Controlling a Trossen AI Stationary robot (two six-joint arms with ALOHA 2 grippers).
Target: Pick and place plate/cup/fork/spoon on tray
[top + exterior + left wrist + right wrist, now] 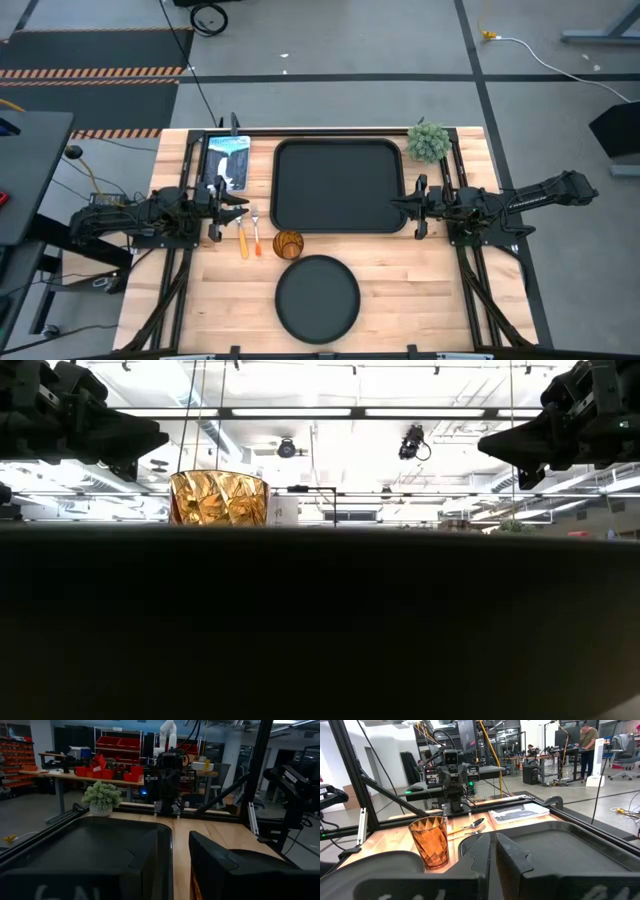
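The black tray [340,185] lies at the table's middle, toward the far side. The round black plate [318,298] lies near the front edge. The amber cup [288,245] stands upright between them and also shows in the right wrist view [430,842]. The fork [255,232] and the spoon [242,240] lie side by side left of the cup. My left gripper [243,207] hovers just left of the tray, above the cutlery's far ends, slightly open and empty. My right gripper [400,205] hovers over the tray's right rim, shut and empty.
A small green potted plant [428,142] stands at the tray's far right corner. A blue-and-white booklet [228,160] lies left of the tray at the far left. Black frame rails run along both table sides. Bare wood shows right of the plate.
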